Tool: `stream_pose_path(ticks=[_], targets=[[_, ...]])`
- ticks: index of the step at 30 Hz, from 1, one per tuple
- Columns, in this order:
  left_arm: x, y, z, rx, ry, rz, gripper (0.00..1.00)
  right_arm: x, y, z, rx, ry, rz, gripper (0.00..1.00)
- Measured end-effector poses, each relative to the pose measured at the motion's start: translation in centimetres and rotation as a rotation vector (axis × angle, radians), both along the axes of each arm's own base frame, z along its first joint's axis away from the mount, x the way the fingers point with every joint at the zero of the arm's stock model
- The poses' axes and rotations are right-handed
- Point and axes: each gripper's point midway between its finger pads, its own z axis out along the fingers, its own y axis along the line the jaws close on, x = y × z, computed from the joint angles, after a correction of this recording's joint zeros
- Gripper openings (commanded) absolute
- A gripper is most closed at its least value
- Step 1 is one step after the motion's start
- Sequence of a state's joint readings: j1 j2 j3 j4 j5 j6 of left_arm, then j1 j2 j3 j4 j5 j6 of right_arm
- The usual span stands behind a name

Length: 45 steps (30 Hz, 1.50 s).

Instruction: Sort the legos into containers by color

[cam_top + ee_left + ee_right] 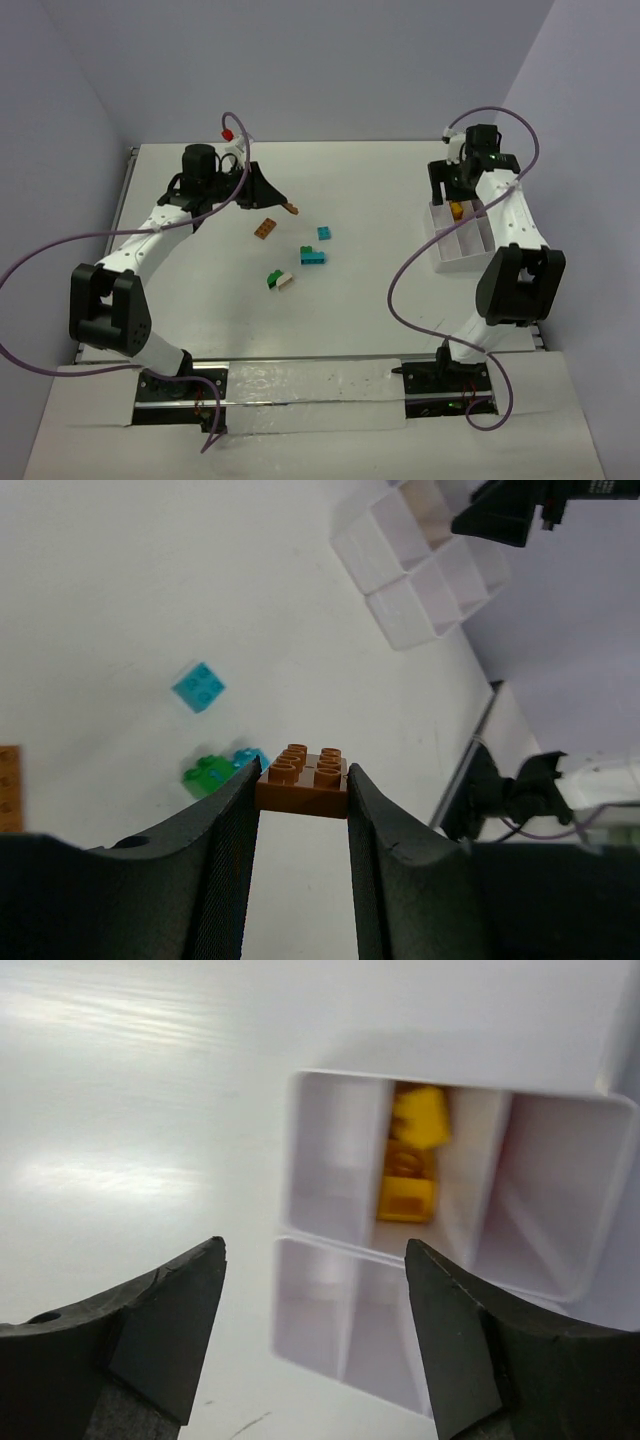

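Brown brick (305,772) pinched at the tips of left gripper (302,782), underside hidden. Past the tips: green brick (208,774), half masked by one finger; teal brick (198,687) farther out. Right gripper (315,1260) spread wide over white tray (330,1160); blurred yellow bricks (412,1155) in the compartment just ahead.

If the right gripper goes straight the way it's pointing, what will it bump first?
Probably the white tray, near the compartment holding yellow bricks. The open right gripper points at it, though depth is unclear.
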<state>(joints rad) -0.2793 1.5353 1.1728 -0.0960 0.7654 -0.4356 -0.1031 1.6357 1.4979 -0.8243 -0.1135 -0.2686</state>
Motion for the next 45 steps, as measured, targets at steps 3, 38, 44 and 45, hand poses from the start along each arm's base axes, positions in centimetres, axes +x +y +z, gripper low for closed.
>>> stream_pose_path(ticks=[3,38,44,45], targets=[[-1.2,-0.9,0.6,-0.068,0.019,-0.065,0.0,-1.0,5.6,3.5,0.141,-0.088,0.196,0.72],[-4.4,-5.1,0.9,-0.215,0.242,-0.167,0.09,-8.7,33.2,5.3,0.165,-0.171,0.894,0.07],[-4.2,-5.2,0.7,-0.221,0.262,-0.161,0.99,-8.2,32.9,5.1,0.13,-0.188,0.877,0.0],[-4.1,-5.2,0.6,-0.217,0.257,-0.157,0.99,-8.1,32.8,5.0,0.123,-0.192,0.871,0.0]])
